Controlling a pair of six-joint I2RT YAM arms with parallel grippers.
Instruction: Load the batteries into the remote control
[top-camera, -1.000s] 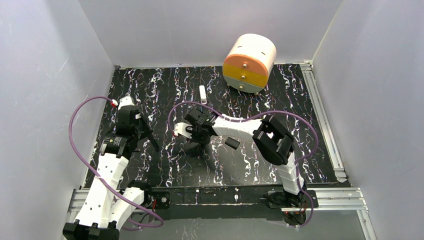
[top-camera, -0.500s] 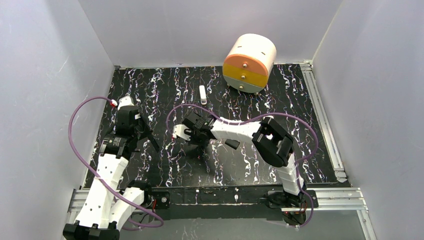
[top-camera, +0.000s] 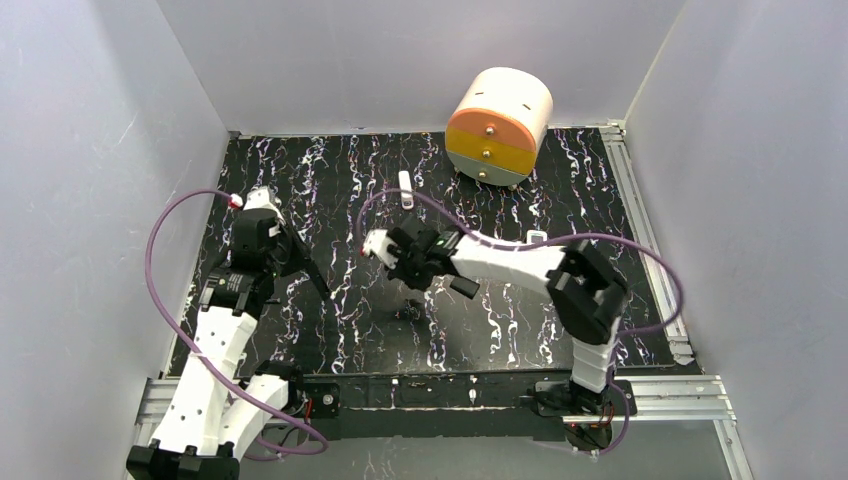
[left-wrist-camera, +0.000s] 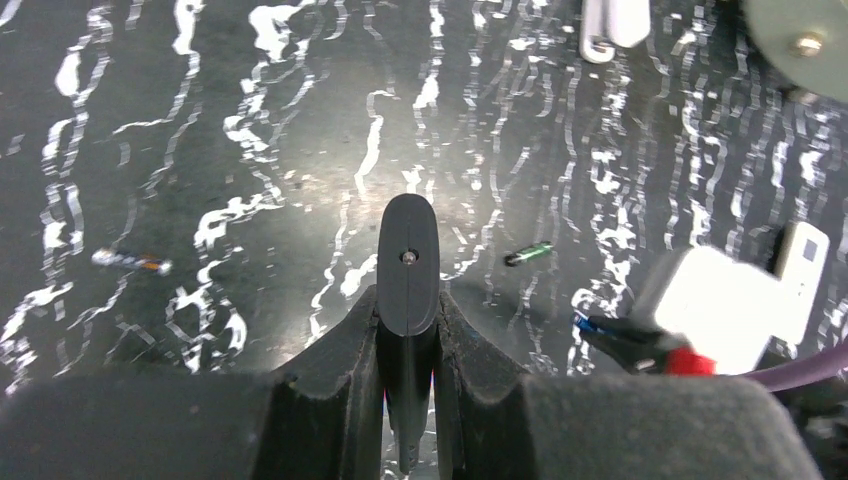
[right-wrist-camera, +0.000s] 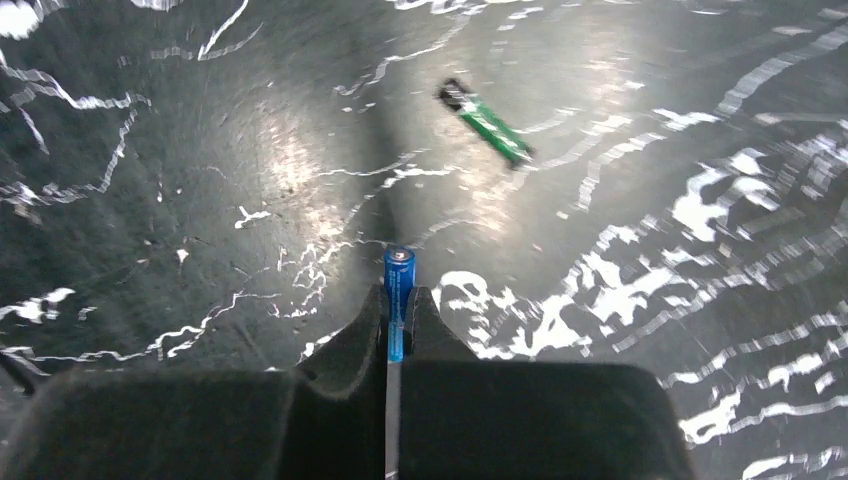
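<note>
My right gripper (right-wrist-camera: 398, 297) is shut on the shiny blue battery (right-wrist-camera: 398, 280), which sticks out past its fingertips above the table. In the top view the right gripper (top-camera: 408, 268) hangs over the mat's middle. The battery with an orange end (left-wrist-camera: 130, 262) lies on the mat to the left. The white remote control (top-camera: 537, 237) with a small display lies behind the right forearm; it also shows in the left wrist view (left-wrist-camera: 803, 258). My left gripper (left-wrist-camera: 408, 300) is shut on a slim dark bar (left-wrist-camera: 407, 255) with a screw near its rounded end; it sits at the mat's left (top-camera: 292, 258).
A small green-and-black stick (right-wrist-camera: 487, 122) lies on the mat ahead of the right gripper. A narrow white stick (top-camera: 405, 188) lies farther back. A round drawer unit (top-camera: 498, 125) stands at the back. A small black block (top-camera: 463, 287) lies under the right forearm.
The right arm has swung its elbow to the right and its gripper moved slightly right and back, uncovering the white remote. The left arm shifted only slightly.
</note>
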